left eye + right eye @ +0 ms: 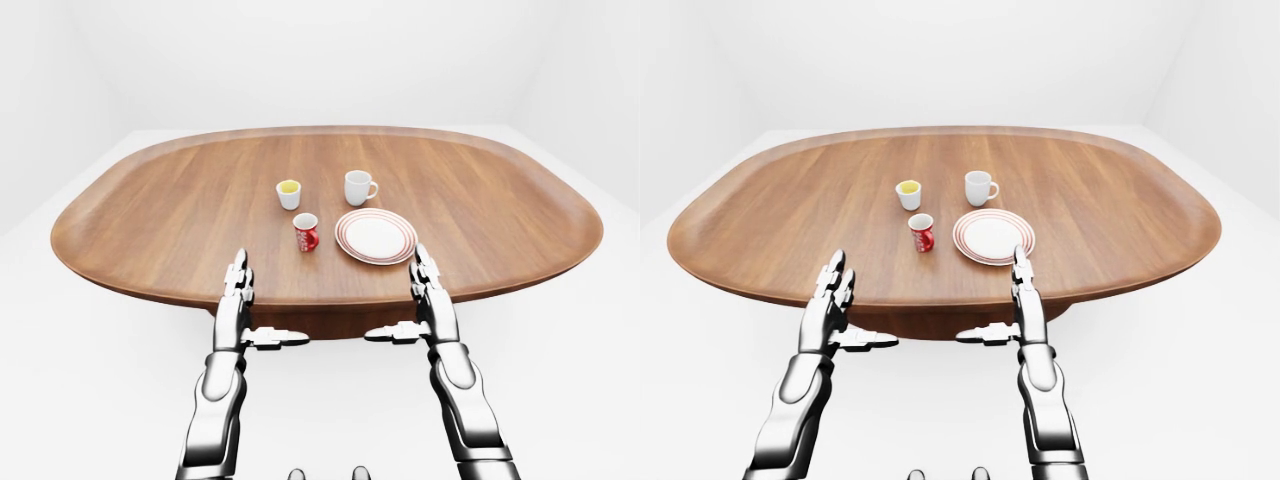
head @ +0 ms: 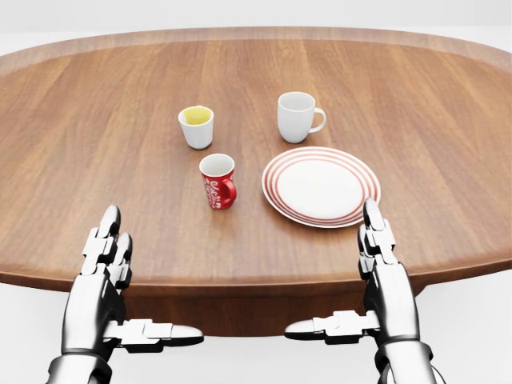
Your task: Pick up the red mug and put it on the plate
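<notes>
While both our hands hover at the near edge of the bench (image 2: 96,96), we see the red mug (image 2: 218,182) upright, glossy, white inside, white lettering on its side, handle at 4 o'clock. It stands apart from the red-ringed plate (image 2: 321,186), at the plate's 9 o'clock. Left hand (image 2: 108,276) and right hand (image 2: 382,276) hold nothing, fingers spread.
</notes>
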